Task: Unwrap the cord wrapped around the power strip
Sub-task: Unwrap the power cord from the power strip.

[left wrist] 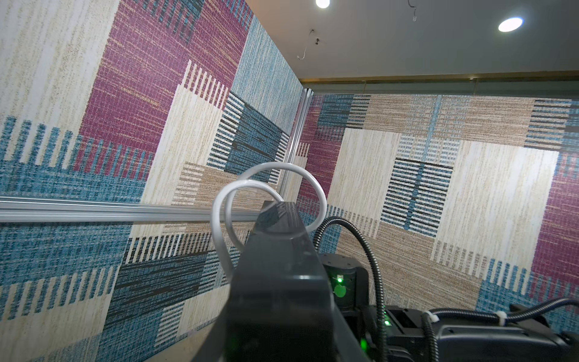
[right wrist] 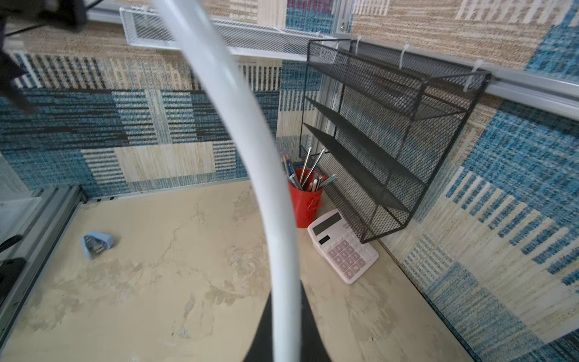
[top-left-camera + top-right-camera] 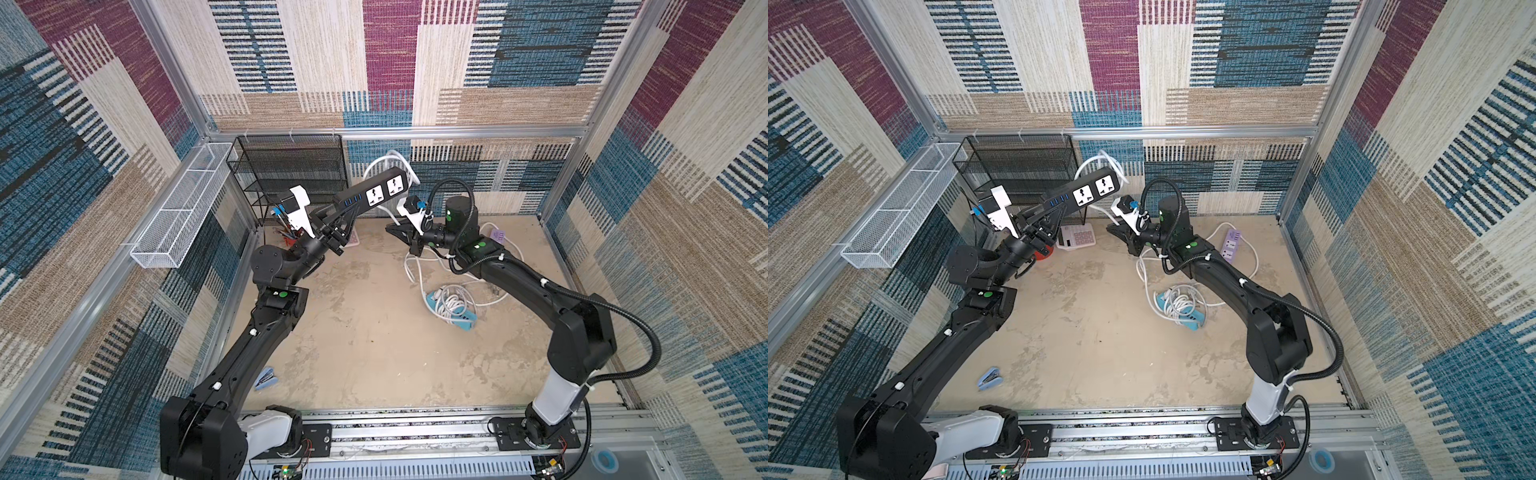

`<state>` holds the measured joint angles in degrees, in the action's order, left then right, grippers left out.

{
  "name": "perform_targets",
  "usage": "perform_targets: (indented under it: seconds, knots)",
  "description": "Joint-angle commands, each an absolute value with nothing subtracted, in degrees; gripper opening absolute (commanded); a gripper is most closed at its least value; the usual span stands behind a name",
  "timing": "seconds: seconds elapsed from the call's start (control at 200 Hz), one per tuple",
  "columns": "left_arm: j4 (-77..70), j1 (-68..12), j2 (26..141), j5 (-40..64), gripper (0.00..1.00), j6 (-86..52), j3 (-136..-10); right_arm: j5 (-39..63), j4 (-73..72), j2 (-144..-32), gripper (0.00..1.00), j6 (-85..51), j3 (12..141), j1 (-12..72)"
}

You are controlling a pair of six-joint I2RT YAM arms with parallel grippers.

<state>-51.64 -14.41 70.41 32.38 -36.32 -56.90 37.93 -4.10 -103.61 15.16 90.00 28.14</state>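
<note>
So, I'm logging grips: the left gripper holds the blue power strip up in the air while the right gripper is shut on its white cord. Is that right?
Not quite. The left gripper holds up the black power strip, as both top views show. The blue power strip lies on the table. The right gripper is shut on the white cord.

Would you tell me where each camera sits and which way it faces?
Top views: high above the arms' bases, looking down at the table; both arms show, left gripper shut on the black power strip, right gripper shut on the cord.
Left wrist: behind the left gripper, looking up along that strip at walls and ceiling; the right arm shows.
Right wrist: behind the right gripper, looking down past the cord at the calculator; its fingers show.
Shared: both wrist views show the cord.
</note>
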Motion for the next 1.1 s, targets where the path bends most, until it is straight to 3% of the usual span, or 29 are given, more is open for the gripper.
perform_targets:
  seconds: [0.0,0.22,0.656,0.801,1.097]
  knots:
    - [-57.38,-14.76,70.86,35.49,0.0,-40.4,-57.79,39.7,-7.72,-107.8,0.0,10.78,96.18,26.0]
    - [-57.89,-15.82,71.85,36.26,0.0,-41.16,-57.92,41.92,-6.56,-114.29,0.0,7.52,110.69,21.27]
    - [-57.16,-15.87,72.56,35.29,0.0,-40.38,-57.39,40.85,14.46,-123.73,0.0,11.44,149.78,17.49]
    - [-56.34,-15.73,72.05,34.65,0.0,-39.47,-57.15,41.37,16.55,-117.65,0.0,14.06,143.89,17.47]
    - [-55.05,-13.88,70.76,33.69,0.0,-37.79,-56.6,40.01,5.75,-93.63,0.0,16.32,107.16,18.74]
